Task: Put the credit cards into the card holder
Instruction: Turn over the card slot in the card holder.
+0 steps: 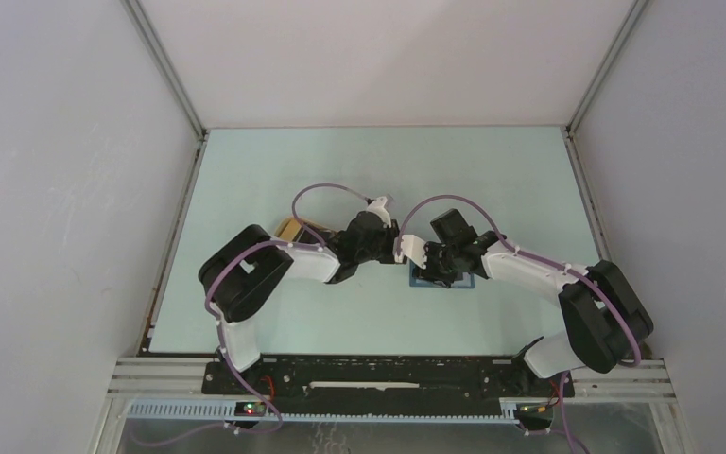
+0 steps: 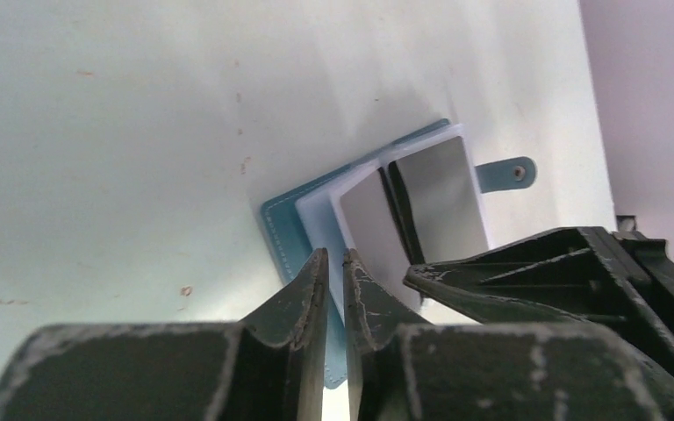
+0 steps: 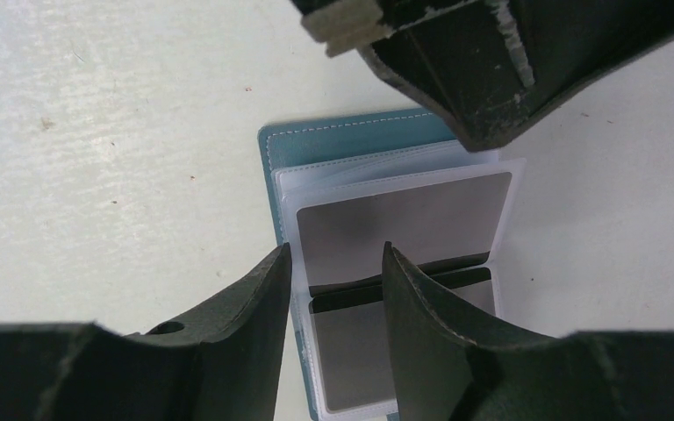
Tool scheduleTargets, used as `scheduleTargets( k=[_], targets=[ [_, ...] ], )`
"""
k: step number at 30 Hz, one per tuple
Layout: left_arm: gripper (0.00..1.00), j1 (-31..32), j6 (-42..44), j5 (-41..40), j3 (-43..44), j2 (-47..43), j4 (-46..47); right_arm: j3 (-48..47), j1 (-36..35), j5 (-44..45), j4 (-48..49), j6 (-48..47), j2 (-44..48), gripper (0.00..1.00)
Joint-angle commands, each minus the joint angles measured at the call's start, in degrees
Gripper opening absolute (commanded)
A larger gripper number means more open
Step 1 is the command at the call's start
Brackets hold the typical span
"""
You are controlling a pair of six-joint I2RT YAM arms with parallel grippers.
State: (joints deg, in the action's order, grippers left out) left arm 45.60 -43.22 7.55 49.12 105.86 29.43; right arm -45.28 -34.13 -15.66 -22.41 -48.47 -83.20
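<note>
The card holder [image 3: 351, 140] is lying open and flat on the pale bench [image 1: 274, 180], about mid-bench where the two arms are meeting, with its snap tab [image 2: 505, 174] sticking out to one side. Silvery credit cards [image 3: 404, 228] are sitting inside its clear sleeves [image 3: 377, 171]. The right fingers [image 3: 259, 303] are standing apart, open, straddling the sleeved cards from above. Whether they are touching them is unclear. The left fingers [image 2: 309, 294] are hanging over the holder's teal edge, nearly closed, showing only a thin slit and gripping nothing.
</note>
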Motion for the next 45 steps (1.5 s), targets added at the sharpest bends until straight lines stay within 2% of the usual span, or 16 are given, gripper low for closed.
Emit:
scheduleTargets(
  k=[1,18,45],
  targets=[
    [0.15,0.19,3.28,-4.16,3.91,0.1,-4.79,-1.92,0.46,-0.16,0.94,0.3,1.55,0.5],
    [0.15,0.26,4.63,-1.42,8.9,3.89,-7.94,-1.92,0.48,-0.25,0.9,0.23,1.55,0.5],
    [0.19,1.58,5.96,1.03,9.46,3.94,-6.8,-1.92,0.31,-0.33,0.84,0.25,1.55,0.49]
  ],
)
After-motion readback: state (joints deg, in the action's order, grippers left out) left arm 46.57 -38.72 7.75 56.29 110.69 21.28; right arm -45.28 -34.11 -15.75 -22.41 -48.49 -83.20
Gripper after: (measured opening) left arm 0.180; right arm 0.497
